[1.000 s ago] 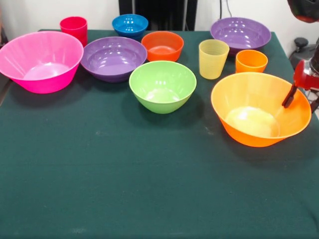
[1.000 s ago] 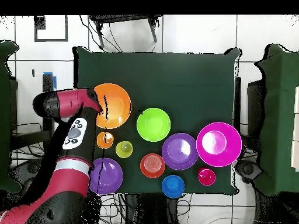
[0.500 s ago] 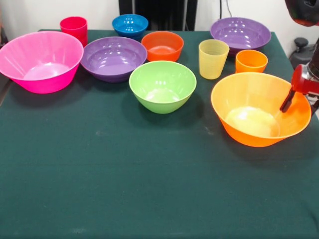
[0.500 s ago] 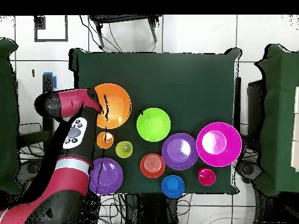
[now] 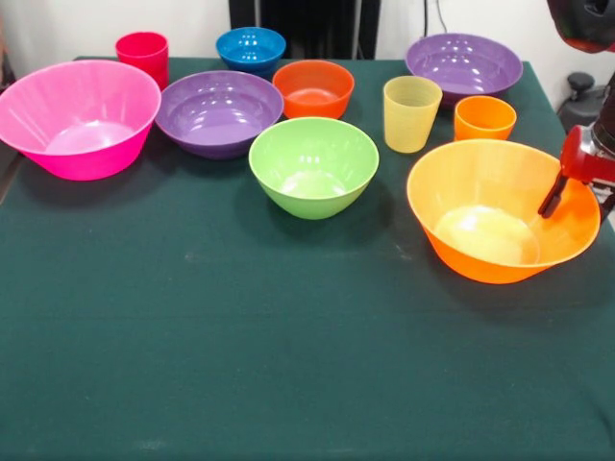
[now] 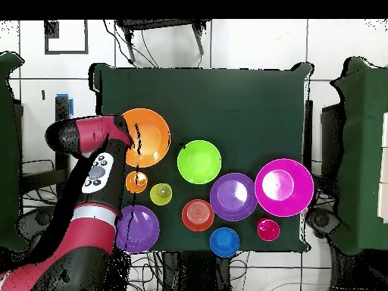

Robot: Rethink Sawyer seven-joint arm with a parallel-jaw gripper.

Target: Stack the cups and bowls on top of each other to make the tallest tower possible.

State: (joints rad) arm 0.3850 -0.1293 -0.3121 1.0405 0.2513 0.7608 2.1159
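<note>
The big orange-yellow bowl (image 5: pixel 485 216) sits at the right, but at the upper left in the overhead view (image 6: pixel 154 136). My gripper (image 5: pixel 578 206) (image 6: pixel 129 142) is open and straddles its right rim, with one dark finger (image 5: pixel 553 196) inside the bowl. The pink bowl (image 5: pixel 79 115), two purple bowls (image 5: pixel 219 110) (image 5: pixel 464 65), the lime green bowl (image 5: pixel 313 163), the small orange bowl (image 5: pixel 313 88) and the small blue bowl (image 5: pixel 251 48) stand on the table. The red cup (image 5: pixel 142 53), the pale yellow cup (image 5: pixel 411 113) and the orange cup (image 5: pixel 484 118) stand upright. Nothing is stacked.
The green table cloth (image 5: pixel 240 336) stretches bare toward the front edge. My red arm (image 6: pixel 95 182) reaches over the table's edge beside the orange cup (image 6: pixel 136 181) and a purple bowl (image 6: pixel 139 227).
In the front view my gripper has shifted slightly left and down at the orange-yellow bowl's rim. The bowls and cups have not moved.
</note>
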